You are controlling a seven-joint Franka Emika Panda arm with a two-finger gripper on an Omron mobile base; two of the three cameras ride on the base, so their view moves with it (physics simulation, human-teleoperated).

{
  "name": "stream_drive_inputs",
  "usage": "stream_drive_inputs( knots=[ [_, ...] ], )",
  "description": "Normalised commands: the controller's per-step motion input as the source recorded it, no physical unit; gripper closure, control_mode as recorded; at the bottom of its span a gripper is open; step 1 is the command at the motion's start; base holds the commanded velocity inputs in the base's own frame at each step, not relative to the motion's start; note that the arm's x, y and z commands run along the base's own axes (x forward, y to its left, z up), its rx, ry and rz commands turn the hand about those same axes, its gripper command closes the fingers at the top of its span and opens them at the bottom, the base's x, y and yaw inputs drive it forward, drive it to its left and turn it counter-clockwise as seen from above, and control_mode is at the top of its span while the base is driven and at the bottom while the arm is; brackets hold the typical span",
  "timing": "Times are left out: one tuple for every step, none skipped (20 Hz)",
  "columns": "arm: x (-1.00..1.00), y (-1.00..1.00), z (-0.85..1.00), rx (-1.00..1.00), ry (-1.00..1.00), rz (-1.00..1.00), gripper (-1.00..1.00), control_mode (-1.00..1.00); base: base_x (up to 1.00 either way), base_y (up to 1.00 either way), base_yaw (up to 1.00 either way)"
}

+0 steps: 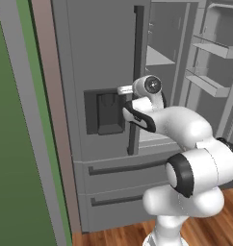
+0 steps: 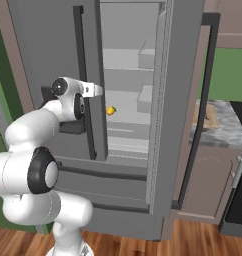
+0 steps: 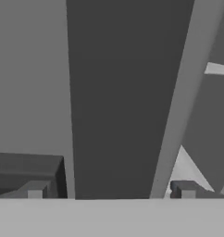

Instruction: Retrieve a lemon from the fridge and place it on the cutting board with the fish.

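The fridge (image 2: pixel 53 60) stands with its right door swung wide and its left door shut. The claw (image 3: pixel 111 190) is open, its 2 fingertips (image 3: pixel 35 190) set wide apart on either side of the dark vertical handle (image 3: pixel 118 92) of the shut left door, gripping nothing. In the left base view the hand sits right at that handle (image 1: pixel 136 72), just beside the dark dispenser recess (image 1: pixel 105 112). The lemon (image 2: pixel 111 110) lies on a pale grey shelf (image 2: pixel 124 118) inside the open compartment, near the left door's edge and to the right of the hand. Beyond the open door (image 2: pixel 168 100), the cutting board (image 2: pixel 205 116) lies flat on the grey marbled surface (image 2: pixel 220 125), well apart from the lemon. 2 lower drawers (image 1: pixel 118 180) are closed beneath the doors, above a wooden floor (image 2: pixel 193 240).
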Motion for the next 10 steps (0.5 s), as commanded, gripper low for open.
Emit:
stream_drive_inputs(
  knots=[
    [0.46, 0.00, 0.14, -0.05, 0.00, 0.00, 1.00, -1.00, 0.00, 0.00, 0.00],
    [0.41, 0.03, 0.15, -0.05, 0.01, 0.00, 1.00, -1.00, 0.00, 0.00, 0.00],
    [0.37, 0.01, 0.15, -0.05, 0.02, 0.00, 1.00, -1.00, 0.00, 0.00, 0.00],
    [0.27, 0.00, 0.15, -0.05, 0.02, 0.00, 1.00, -1.00, 0.00, 0.00, 0.00],
    [0.19, 0.00, 0.11, -0.04, 0.01, 0.00, 1.00, -1.00, 0.00, 0.00, 0.00],
    [0.13, 0.00, 0.04, -0.03, 0.00, 0.00, 1.00, -1.00, 0.00, 0.00, 0.00],
    [0.02, 0.01, 0.00, -0.01, 0.00, 0.00, 1.00, -1.00, 0.00, 0.00, 0.00],
    [0.00, 0.04, 0.00, 0.00, 0.00, -0.01, 1.00, -1.00, 0.00, 0.00, 0.00],
    [0.00, 0.11, 0.00, 0.00, 0.00, -0.04, 1.00, -1.00, 0.00, 0.00, 0.00],
    [0.00, 0.17, 0.00, 0.00, 0.00, -0.10, 1.00, -1.00, 0.00, 0.00, 0.00]
  ],
)
